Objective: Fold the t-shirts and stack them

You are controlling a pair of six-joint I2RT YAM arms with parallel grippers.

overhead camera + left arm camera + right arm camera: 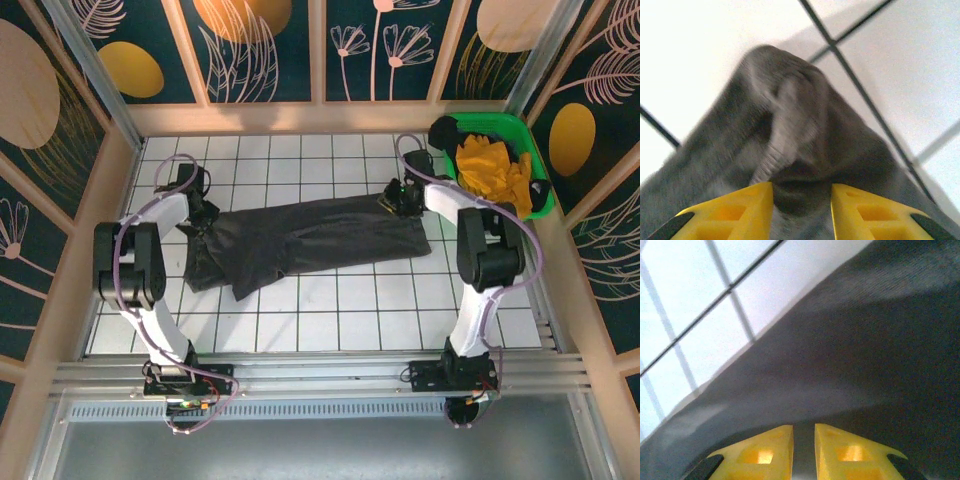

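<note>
A large dark charcoal-grey t-shirt (310, 240) lies stretched across the white tiles, rumpled at its left end. My left gripper (205, 222) is at that left end. In the left wrist view a bunched fold of the t-shirt (790, 120) fills the gap between the yellow fingers (745, 210), which stand part open. My right gripper (400, 197) is at the shirt's upper right edge. In the right wrist view its fingers (765, 455) stand close together with the t-shirt (850, 365) pinched between them.
A green plastic bin (535, 165) holding yellow cloth (490, 168) stands at the back right, just right of the right arm. Patterned walls close in the tiled floor (330, 310) on three sides. A metal rail (320, 372) runs along the near edge.
</note>
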